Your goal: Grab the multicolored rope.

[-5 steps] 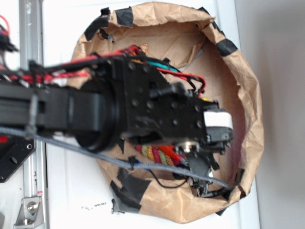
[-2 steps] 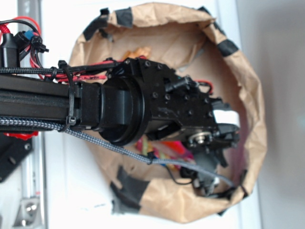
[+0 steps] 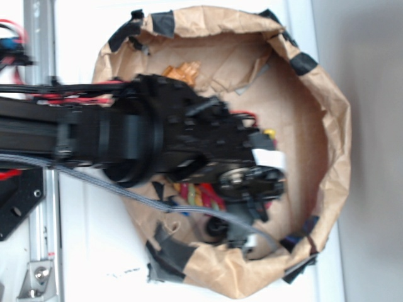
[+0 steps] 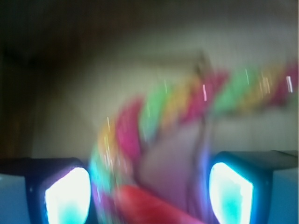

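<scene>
I judged I was mid-grab: my gripper [image 4: 149, 186] stood wide with the rope [image 4: 154, 112] looping between its fingers [image 4: 67, 196] inside the paper bag [image 3: 327, 94], so closing on it seemed next.
</scene>
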`<state>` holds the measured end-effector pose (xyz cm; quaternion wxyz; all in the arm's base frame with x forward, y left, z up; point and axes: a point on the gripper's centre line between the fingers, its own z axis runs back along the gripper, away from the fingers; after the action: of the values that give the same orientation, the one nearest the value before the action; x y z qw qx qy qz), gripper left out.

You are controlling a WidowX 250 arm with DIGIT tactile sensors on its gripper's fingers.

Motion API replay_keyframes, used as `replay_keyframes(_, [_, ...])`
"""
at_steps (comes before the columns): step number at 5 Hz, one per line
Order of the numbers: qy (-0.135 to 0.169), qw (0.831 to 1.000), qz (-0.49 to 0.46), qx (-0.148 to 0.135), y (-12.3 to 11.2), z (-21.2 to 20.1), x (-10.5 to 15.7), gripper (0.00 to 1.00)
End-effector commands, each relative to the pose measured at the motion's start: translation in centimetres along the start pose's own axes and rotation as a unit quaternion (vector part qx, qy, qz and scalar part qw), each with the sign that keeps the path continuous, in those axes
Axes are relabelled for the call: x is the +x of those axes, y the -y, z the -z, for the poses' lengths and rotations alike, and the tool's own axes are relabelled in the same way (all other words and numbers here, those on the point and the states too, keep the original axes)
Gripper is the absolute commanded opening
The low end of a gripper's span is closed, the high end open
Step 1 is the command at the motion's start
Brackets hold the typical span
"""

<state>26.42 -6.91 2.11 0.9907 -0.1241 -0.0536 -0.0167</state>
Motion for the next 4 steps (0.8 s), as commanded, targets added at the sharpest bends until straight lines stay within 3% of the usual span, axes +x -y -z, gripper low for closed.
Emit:
replay_keyframes(1, [-0.038, 0.999, -0.001, -0.001, 1.7, 1.6, 0.8, 0.0])
replay_keyframes(3, [-0.036, 0.999, -0.009, 0.023, 1.9, 3.0, 2.3, 0.0])
replay_keyframes(4, [0.007, 0.998, -0.034, 0.043, 0.3, -0.3, 3.8, 0.0])
